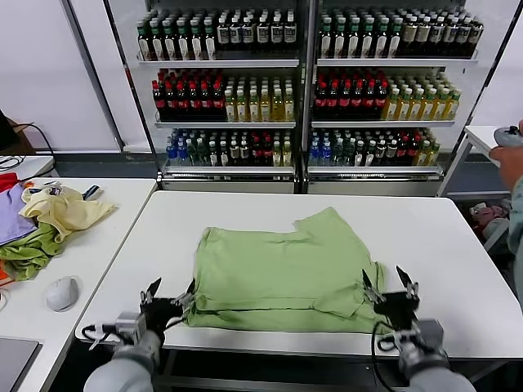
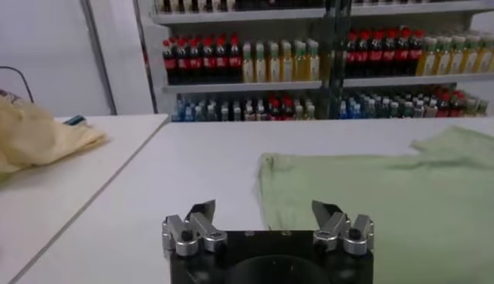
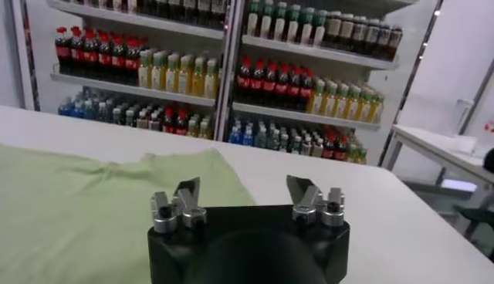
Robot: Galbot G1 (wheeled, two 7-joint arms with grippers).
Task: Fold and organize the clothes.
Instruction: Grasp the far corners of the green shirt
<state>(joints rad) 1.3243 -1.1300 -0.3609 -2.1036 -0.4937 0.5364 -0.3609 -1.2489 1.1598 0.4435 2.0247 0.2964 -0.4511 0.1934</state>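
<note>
The clothes, a light green shirt, lie partly folded on the white table, with a doubled layer along the near edge. My left gripper stands open at the shirt's near left corner, nothing between its fingers. My right gripper stands open at the near right corner, also empty. In the left wrist view the shirt spreads beyond the open left gripper. In the right wrist view the shirt lies past the open right gripper.
A side table on the left holds a pale yellow garment, a darker green one, a purple one and a mouse. Bottle shelves stand behind. A person's arm shows at the right edge.
</note>
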